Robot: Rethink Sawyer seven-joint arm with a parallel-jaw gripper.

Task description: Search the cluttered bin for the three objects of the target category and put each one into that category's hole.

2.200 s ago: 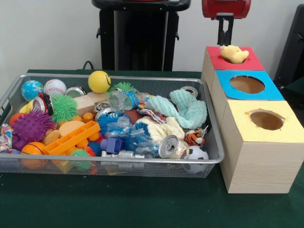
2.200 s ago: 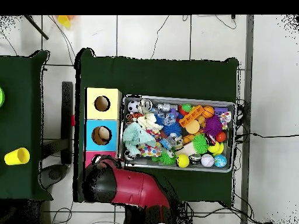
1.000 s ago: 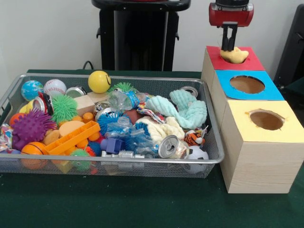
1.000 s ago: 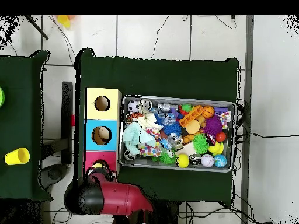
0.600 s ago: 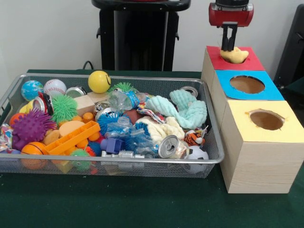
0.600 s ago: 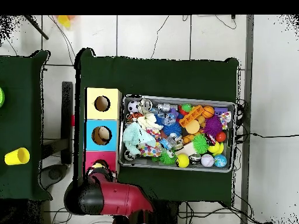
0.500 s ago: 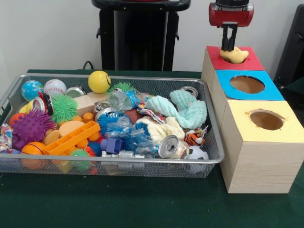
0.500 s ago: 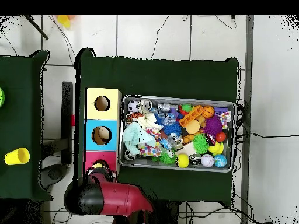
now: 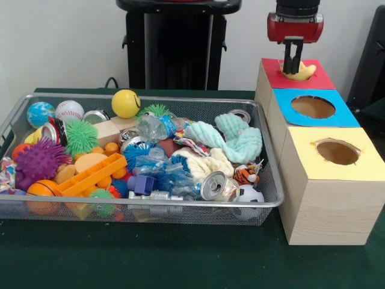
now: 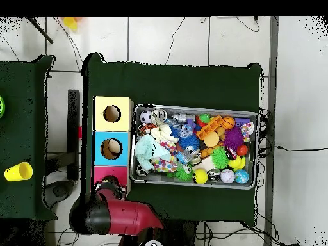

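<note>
Fingers [image 9: 293,60] pressed on soft yellow plush toy [image 9: 302,71] over red-topped box [image 9: 319,78].

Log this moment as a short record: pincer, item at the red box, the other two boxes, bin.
pincer: over the red-topped box, tips down at the yellow plush item; shut
item: lying at the red box's hole, part showing above the top
blue-topped box: hole uncovered
yellow-topped box: hole uncovered
bin: wire mesh, full of mixed toys, cans, cloth
</note>
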